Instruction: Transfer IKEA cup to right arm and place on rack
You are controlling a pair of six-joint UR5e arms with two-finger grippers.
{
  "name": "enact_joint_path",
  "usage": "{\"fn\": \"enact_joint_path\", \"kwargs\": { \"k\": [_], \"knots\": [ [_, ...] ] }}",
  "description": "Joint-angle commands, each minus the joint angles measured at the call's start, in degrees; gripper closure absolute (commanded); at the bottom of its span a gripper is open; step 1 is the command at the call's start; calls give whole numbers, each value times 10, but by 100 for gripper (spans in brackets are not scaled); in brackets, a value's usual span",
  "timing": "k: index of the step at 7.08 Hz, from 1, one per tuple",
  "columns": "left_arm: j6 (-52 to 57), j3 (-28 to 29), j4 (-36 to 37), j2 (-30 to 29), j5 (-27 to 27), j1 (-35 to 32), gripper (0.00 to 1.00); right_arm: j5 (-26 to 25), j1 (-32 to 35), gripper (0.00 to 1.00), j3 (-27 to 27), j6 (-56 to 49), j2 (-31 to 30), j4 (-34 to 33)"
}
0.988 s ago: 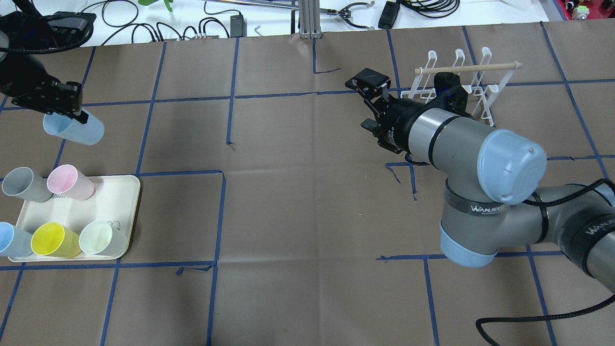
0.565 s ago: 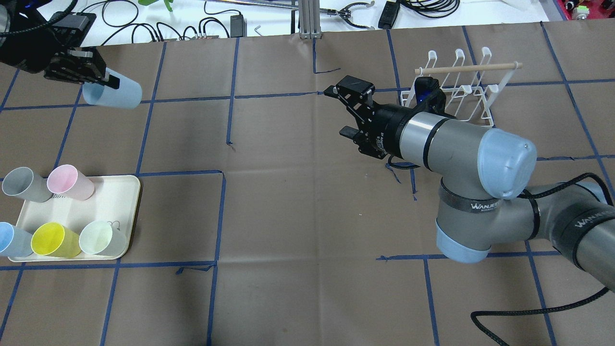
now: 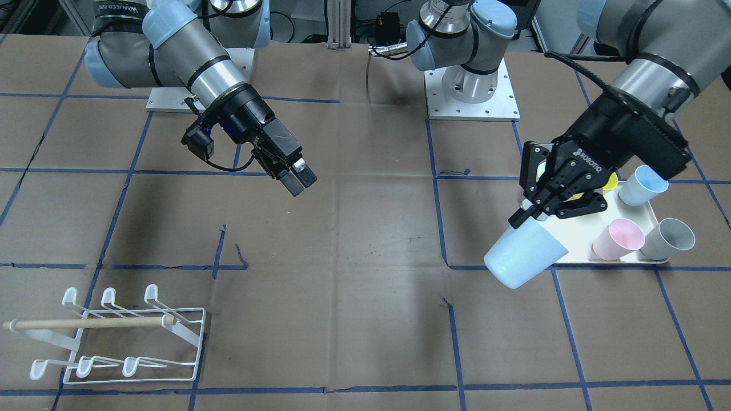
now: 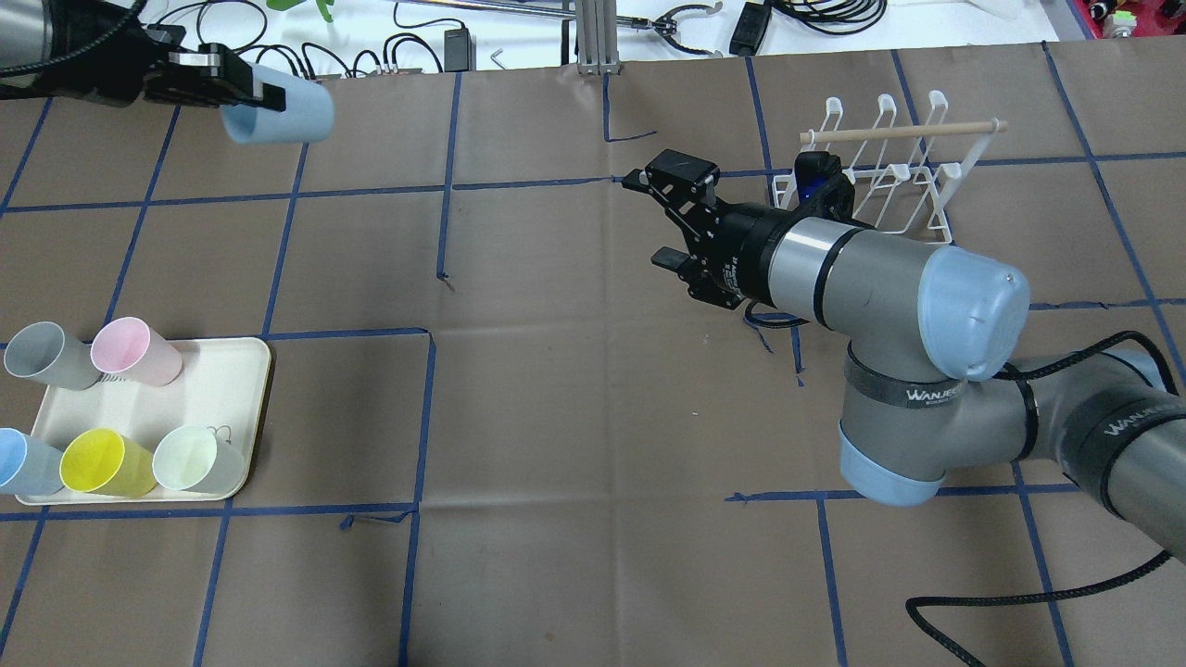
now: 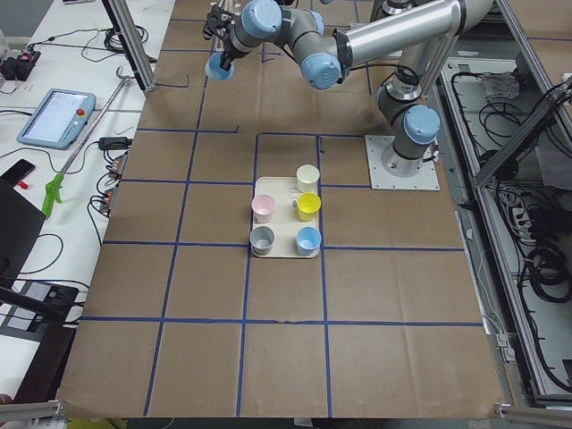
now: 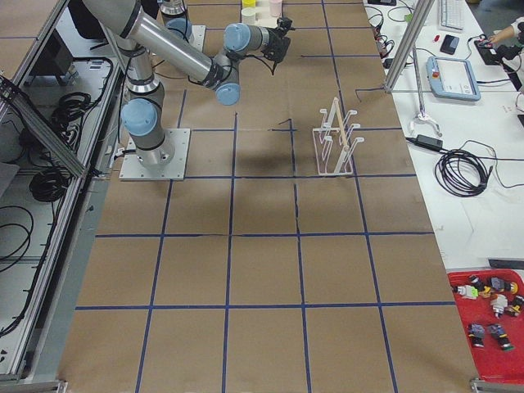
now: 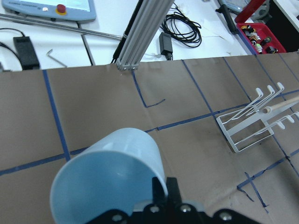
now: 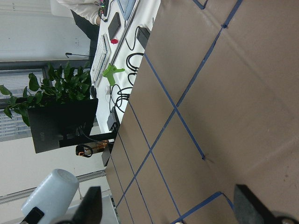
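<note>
Tray (image 4: 222, 389): lies on the left part of the table (image 4: 556, 417), in from its edges. It carries five other cups, which the task does not call for now.
Left claw (image 4: 264, 93): clamped on the rim of the light-blue IKEA cup (image 4: 283, 109), with one finger inside the mouth.
IKEA cup: held in the air on its side over the table's left half, toward the far edge. Its closed base points toward the right arm.
Right claw (image 4: 649, 220): jaws spread wide and empty, raised over the middle of the table. It faces the left side and is well apart from the cup.
Rack (image 4: 903, 132): stands on the right half near the far edge, with every prong bare.
Done: the cup is picked up and clear of the tray.
Left: most of the task, by my reading. The arms have yet to meet, the right claw has yet to take the cup, and the cup has yet to go on a prong.
</note>
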Motion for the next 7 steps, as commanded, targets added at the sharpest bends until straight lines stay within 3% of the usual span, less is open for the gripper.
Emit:
{"fn": "enact_joint_path", "kwargs": {
  "k": [1, 4, 6, 7],
  "knots": [
    [2, -109, 209, -2, -62, -19, 100, 0, 1, 1, -1, 3, 3, -28],
    [2, -250, 491, -22, -169, -34, 100, 0, 1, 2, 0, 113, 17, -113],
    [4, -281, 554, -27, -179, -65, 100, -2, 3, 1, -5, 180, 46, -123],
    [4, -293, 576, -37, -204, -69, 100, -26, 15, 1, -7, 180, 51, -124]
  ]
}}
